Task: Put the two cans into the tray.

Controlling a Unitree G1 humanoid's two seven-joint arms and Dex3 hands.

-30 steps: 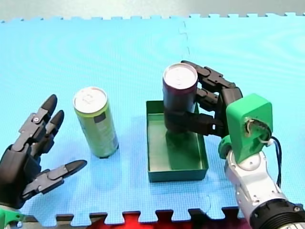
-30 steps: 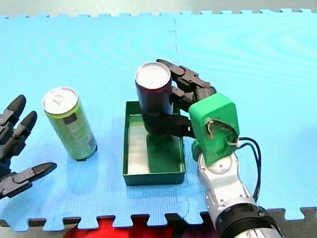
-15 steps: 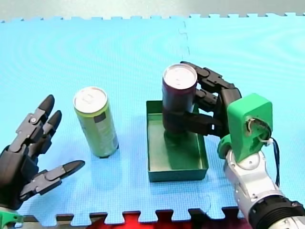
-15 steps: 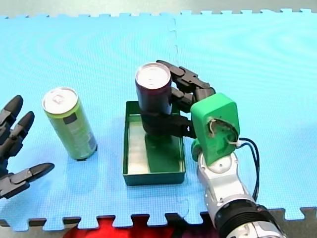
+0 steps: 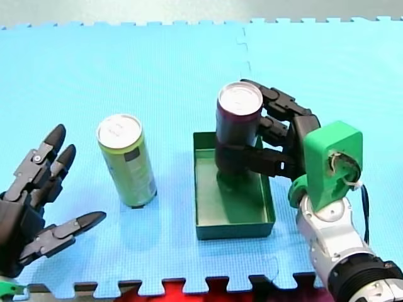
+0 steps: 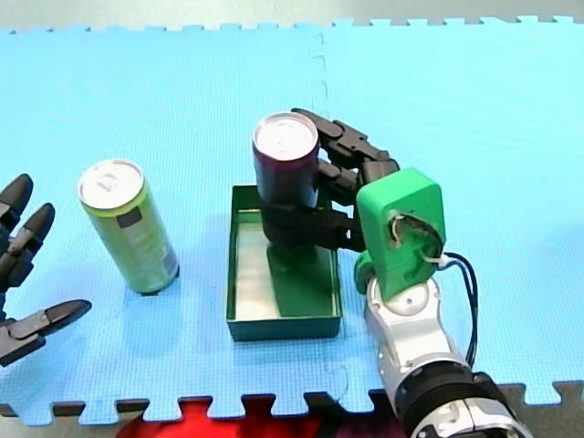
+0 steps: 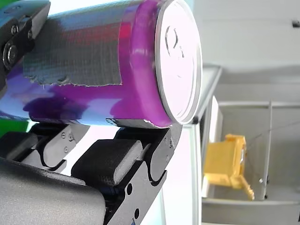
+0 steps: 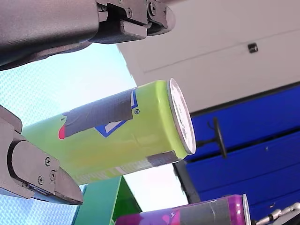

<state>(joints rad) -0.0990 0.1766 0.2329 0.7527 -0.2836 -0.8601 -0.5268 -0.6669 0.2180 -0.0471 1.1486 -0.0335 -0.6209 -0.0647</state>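
the right hand (image 5: 277, 141) is closed round the purple can (image 5: 238, 129), with its fingers on the can's far side and its thumb across the near side. over the last second it has barely moved. the can has only edged a touch away from the left hand and is still upright, its base down inside the far end of the green tray (image 5: 234, 230). whether the base touches the tray floor cannot be told. this can looks as good as placed, so letting go seems to be the step in hand.

the left hand (image 5: 28, 207) holds nothing, its fingers uncurled, and it has barely moved. the green can (image 5: 128, 165) stands beyond its fingertips, upright on the blue mat (image 5: 145, 69) between that hand and the tray. that second can is not yet picked up.
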